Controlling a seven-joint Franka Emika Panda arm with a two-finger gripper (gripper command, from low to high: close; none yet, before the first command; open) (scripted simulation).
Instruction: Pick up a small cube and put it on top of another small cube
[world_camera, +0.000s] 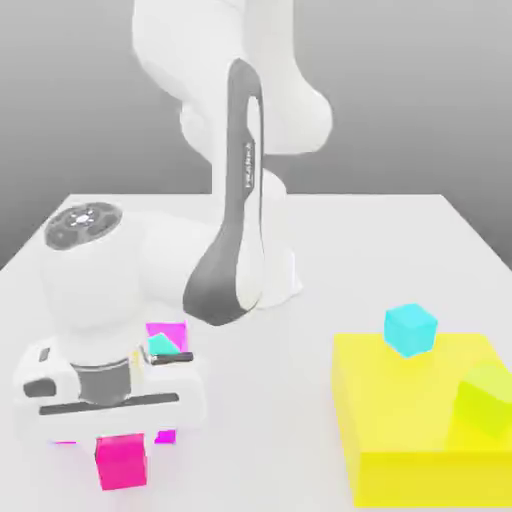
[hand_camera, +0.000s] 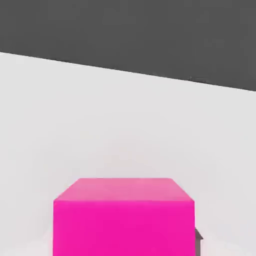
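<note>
A small magenta cube (world_camera: 122, 468) sits on the white table directly under my hand, at the exterior view's lower left. My gripper (world_camera: 122, 446) points straight down and is shut on this cube. In the hand view the magenta cube (hand_camera: 123, 217) looms very close, its top face and one side showing. A small cyan cube (world_camera: 410, 330) rests on the back edge of a big yellow block (world_camera: 420, 445) at the exterior view's right. A lime cube (world_camera: 487, 400) lies tilted on the same block's right side.
Behind my hand a magenta shape (world_camera: 167, 333) and a small cyan piece (world_camera: 159, 346) peek out, mostly hidden by the wrist. The arm's base (world_camera: 265, 280) stands mid-table. White table (world_camera: 400, 240) stretches between the hand and the yellow block.
</note>
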